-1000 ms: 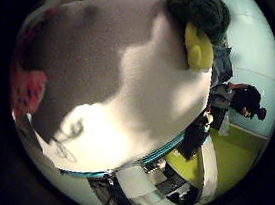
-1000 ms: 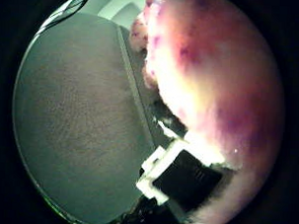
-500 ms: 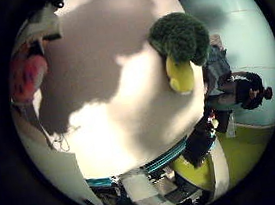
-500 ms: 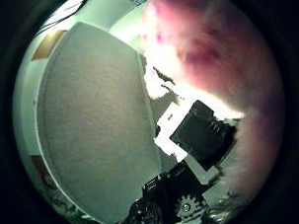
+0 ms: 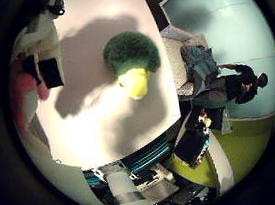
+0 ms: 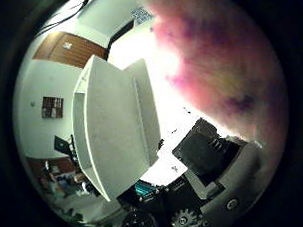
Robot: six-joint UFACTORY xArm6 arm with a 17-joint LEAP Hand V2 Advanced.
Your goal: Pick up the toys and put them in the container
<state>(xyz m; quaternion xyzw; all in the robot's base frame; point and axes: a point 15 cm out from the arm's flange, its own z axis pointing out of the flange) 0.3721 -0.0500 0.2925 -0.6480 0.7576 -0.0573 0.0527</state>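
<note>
One pink toy (image 6: 228, 66) now rides clutched in the robot hand (image 6: 210, 155), lifted away from the broccoli (image 5: 131, 63), container (image 6: 113, 127) nearing.

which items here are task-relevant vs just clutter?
Task items:
- pink plush toy, close against the palm, held by the hand
- broccoli toy, lying on the white table
- white container

Clutter:
- clothes piled on a seat beside the table
- teal wall
</note>
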